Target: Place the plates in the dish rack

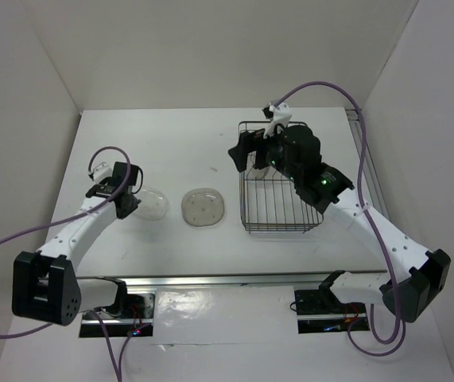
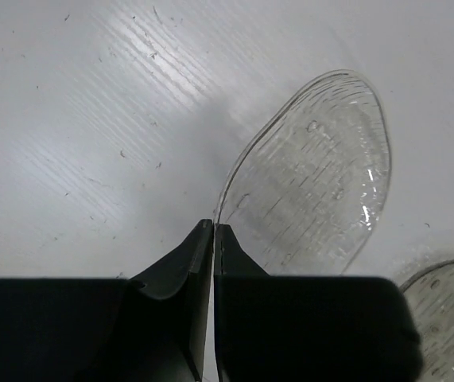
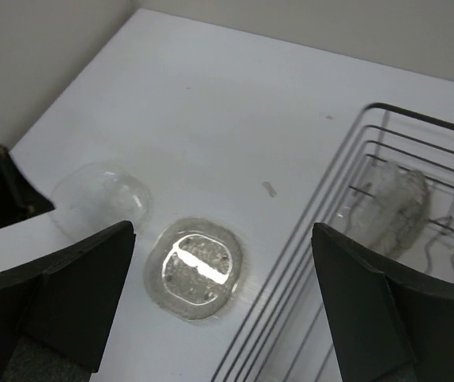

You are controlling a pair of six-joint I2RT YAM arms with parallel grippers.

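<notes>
Item 1, left gripper (image 2: 213, 227): I see its fingers pinched together on the rim of a clear plate (image 2: 314, 175), near the tabletop's (image 1: 187, 151) left edge.
Item 2, smoky plate (image 1: 203, 207): flat, mid-tabletop, between the clear plate and the dish rack (image 1: 274, 203).
Item 3, right gripper (image 3: 220, 235): fingers wide apart, holding nothing, above the rack's left side.
Item 4, cloudy plate (image 3: 393, 208): upright in the rack's slots.

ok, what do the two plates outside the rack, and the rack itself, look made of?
Clear plate: transparent, likely plastic, maybe glass; the table shows through, with a fine ribbed texture and a glossy highlight.
Smoky plate: translucent grey-brown, probably the same plastic; bright glare across its middle.
Rack: thin dark wire, probably coated metal; finish hard to judge.
</notes>
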